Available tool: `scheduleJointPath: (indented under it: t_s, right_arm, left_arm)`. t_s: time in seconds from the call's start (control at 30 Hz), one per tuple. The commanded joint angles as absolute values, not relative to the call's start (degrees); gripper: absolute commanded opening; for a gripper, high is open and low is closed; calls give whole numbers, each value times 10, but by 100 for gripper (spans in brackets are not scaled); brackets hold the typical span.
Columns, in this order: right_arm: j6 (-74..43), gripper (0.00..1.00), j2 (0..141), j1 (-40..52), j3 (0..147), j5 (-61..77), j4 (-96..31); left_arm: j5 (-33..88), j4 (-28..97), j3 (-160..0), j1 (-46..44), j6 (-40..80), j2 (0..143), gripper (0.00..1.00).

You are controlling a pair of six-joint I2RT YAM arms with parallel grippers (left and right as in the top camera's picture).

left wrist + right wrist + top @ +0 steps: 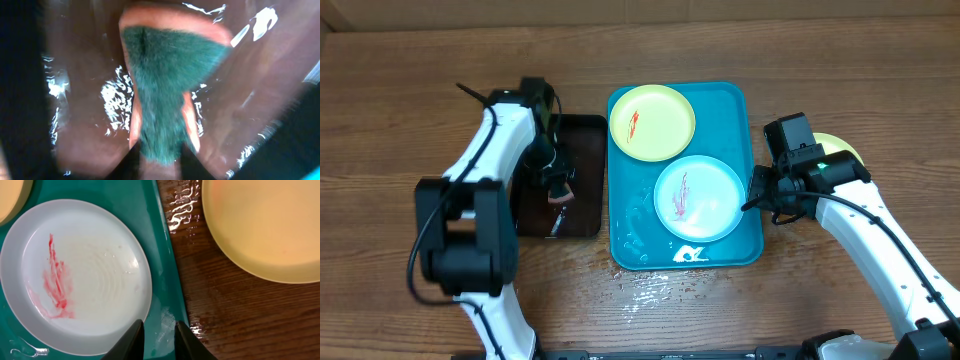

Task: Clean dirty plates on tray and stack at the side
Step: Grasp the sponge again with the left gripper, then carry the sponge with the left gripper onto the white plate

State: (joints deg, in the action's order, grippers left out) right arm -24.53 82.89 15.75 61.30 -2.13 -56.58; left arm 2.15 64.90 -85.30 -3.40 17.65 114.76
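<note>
Now my left gripper point(161, 161) pinches a sponge point(170, 70); my right gripper point(159, 337) hovers empty above the tray point(150, 210) rim beside the pale smeared plate point(95, 265).

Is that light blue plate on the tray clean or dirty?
Dirty: the light blue plate has a red smear across its whitish centre.
</note>
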Motion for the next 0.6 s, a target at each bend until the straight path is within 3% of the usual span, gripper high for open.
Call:
scheduleJointPath:
  t_s: [0.0,0.1,0.27,0.3,0.4,0.57]
  right_arm:
    - [-262,23,824,156,619,-38,-562]
    - [-262,23,824,157,619,-38,-569]
    - [-262,26,824,157,619,-38,-585]
    - [-262,27,824,157,618,-38,-585]
    - [-262,27,824,157,618,-38,-584]
    - [-262,35,828,157,618,-38,-581]
  left_arm:
    - [14,647,-854,-38,166,1098,45]
    - [-1,642,-845,-38,167,1108,55]
    - [-2,598,-797,-38,167,1149,51]
    - [1,591,-789,-38,167,1158,46]
    - [4,589,-782,-38,167,1176,4]
    - [5,609,-802,-38,167,1170,4]
